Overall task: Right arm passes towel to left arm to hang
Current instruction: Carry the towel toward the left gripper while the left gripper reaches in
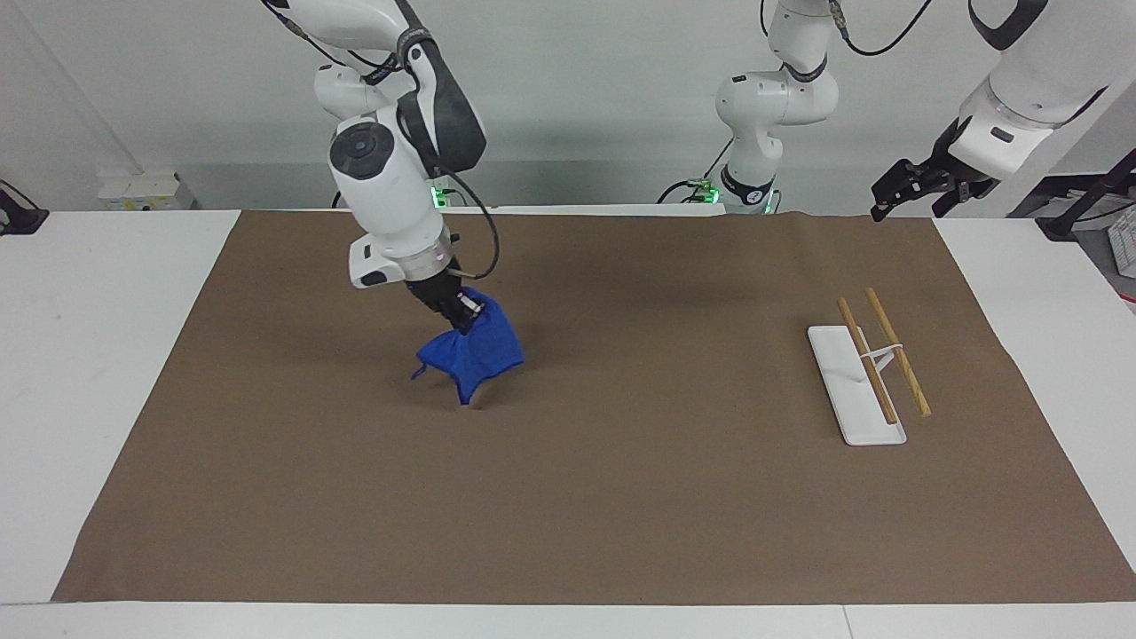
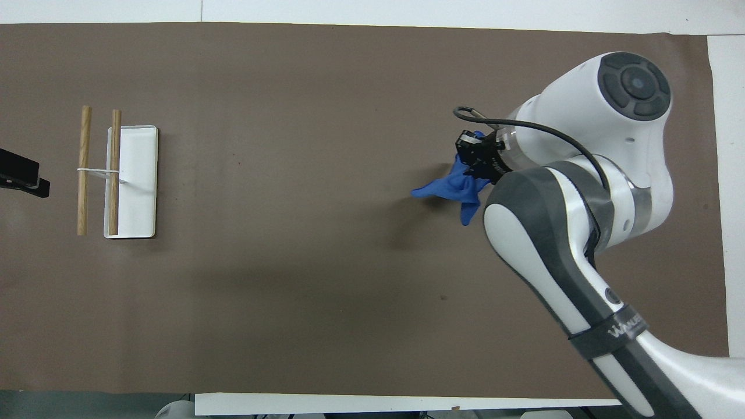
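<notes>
My right gripper (image 1: 463,318) is shut on the blue towel (image 1: 475,355) and holds it up in the air over the brown mat (image 1: 586,497), toward the right arm's end of the table. The towel hangs crumpled below the fingers, its lowest tip close to the mat. In the overhead view the right gripper (image 2: 472,158) and the towel (image 2: 448,187) show partly under the arm's wrist. My left gripper (image 1: 901,191) waits raised at the left arm's end of the table, near the mat's corner; only its tip (image 2: 23,177) shows in the overhead view.
A white rack base (image 1: 848,390) with two wooden rods (image 1: 896,351) on a thin white upright stands at the left arm's end of the mat; it also shows in the overhead view (image 2: 137,180).
</notes>
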Controlling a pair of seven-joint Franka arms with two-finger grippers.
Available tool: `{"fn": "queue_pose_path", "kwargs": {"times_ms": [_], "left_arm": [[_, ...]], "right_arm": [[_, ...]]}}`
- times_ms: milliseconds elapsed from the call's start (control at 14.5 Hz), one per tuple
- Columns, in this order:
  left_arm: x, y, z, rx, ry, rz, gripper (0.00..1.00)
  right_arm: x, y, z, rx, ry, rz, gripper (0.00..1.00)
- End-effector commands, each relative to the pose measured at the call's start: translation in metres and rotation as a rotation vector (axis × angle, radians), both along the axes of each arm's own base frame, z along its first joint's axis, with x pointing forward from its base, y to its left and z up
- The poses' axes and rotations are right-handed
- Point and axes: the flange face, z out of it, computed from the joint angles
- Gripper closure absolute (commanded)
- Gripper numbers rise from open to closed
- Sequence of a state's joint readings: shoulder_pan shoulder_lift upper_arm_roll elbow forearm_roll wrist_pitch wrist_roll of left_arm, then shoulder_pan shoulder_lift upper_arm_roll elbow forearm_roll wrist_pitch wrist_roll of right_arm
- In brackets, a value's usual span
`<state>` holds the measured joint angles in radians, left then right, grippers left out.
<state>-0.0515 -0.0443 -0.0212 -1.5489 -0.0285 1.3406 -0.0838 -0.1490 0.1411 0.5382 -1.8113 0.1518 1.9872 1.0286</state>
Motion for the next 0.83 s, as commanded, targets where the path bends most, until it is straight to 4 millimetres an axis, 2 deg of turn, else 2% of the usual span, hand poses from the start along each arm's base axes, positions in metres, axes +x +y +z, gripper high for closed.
{"fn": "queue_pose_path", "kwargs": {"times_ms": [0, 69, 206, 344, 550, 619, 757], "left_arm": [[-0.008, -0.002, -0.003, 0.013, 0.011, 0.131, 0.0], [-0.009, -0.006, -0.012, -0.038, 0.009, 0.239, 0.0], [-0.011, -0.015, -0.035, -0.155, 0.014, 0.566, 0.0], [-0.005, -0.027, -0.054, -0.25, 0.028, 0.813, 0.0], [0.013, -0.042, -0.058, -0.372, 0.065, 1.182, 0.0], [0.016, -0.051, -0.062, -0.374, 0.082, 1.265, 0.0], [0.015, -0.066, -0.062, -0.369, 0.11, 1.324, 0.0]], "right_arm": [[0.01, 0.031, 0.025, 0.16, 0.045, -0.172, 1.0], [0.007, 0.045, 0.034, 0.234, 0.057, -0.212, 1.0], [0.001, 0.075, 0.048, 0.393, 0.085, -0.289, 1.0], [-0.006, 0.113, 0.063, 0.545, 0.089, -0.371, 1.0], [-0.014, 0.155, 0.079, 0.673, 0.073, -0.464, 1.0], [-0.019, 0.168, 0.082, 0.7, 0.068, -0.475, 1.0], [-0.035, 0.195, 0.086, 0.744, 0.067, -0.473, 1.0]]}}
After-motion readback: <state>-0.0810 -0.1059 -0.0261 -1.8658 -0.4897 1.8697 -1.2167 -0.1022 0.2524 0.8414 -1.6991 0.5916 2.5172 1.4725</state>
